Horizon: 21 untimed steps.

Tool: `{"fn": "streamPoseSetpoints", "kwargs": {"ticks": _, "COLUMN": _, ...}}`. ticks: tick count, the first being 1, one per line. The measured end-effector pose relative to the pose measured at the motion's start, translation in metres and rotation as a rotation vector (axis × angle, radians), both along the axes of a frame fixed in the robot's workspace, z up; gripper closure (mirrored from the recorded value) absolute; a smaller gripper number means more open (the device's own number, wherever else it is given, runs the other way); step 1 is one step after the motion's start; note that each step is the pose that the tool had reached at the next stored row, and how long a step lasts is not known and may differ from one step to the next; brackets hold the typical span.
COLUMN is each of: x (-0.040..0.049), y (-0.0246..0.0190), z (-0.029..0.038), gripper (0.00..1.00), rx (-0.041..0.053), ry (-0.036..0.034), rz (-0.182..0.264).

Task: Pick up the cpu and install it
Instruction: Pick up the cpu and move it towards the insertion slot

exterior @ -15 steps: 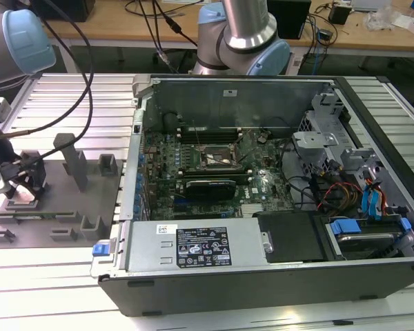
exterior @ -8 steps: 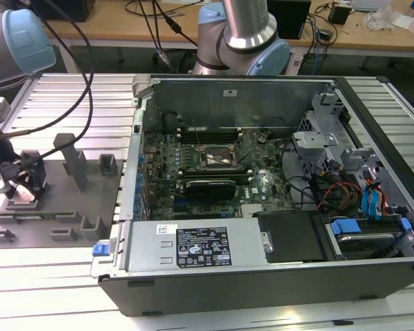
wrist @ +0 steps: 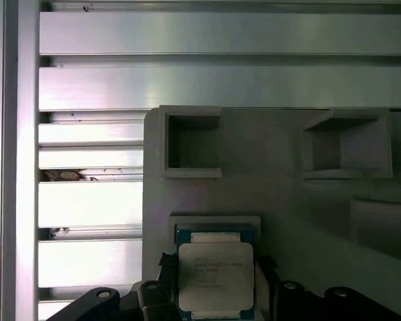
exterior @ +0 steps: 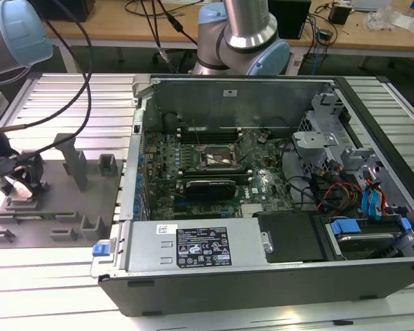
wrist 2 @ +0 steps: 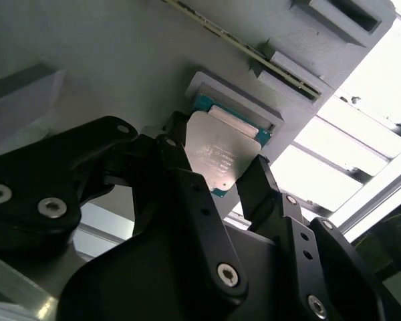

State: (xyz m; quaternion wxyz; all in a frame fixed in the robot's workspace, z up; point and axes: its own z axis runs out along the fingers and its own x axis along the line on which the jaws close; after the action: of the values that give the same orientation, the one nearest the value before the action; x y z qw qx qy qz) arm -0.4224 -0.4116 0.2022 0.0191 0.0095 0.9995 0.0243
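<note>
One cpu (wrist: pixel 215 275): lies flat in a shallow square recess of the grey tray (wrist: pixel 287 221), silver top up.
Gripper (wrist: pixel 215 267): black fingers (wrist: pixel 166 271) are pressed on two opposite edges of the cpu.
Tray pockets (wrist: pixel 190 142): two square ones, near the recess.
Computer case (exterior: pixel 228 276): open, beside the tray on the exterior view's right; holds the motherboard socket (exterior: pixel 217 160).

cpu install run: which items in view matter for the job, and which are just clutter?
Job: cpu, in its recess on the grey tray; gripper at the cpu; socket inside the open computer case.
Clutter: power supply; drive cage; cables on the bench behind.
</note>
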Motion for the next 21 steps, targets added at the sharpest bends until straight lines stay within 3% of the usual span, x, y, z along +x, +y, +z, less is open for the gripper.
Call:
{"fn": "streamPoseSetpoints", "kwargs": {"ticks": 15, "x": 0.0007, "y": 0.0001, "z": 0.0275, "gripper": 0.45, "rx": 0.0, "ry": 0.0, "rz": 0.0}}
{"fn": "streamPoseSetpoints", "kwargs": {"ticks": 21, "x": 0.0007, "y": 0.0001, "z": 0.0287, "gripper": 0.45, "rx": 0.0001, "ry": -0.0001, "rz": 0.0}}
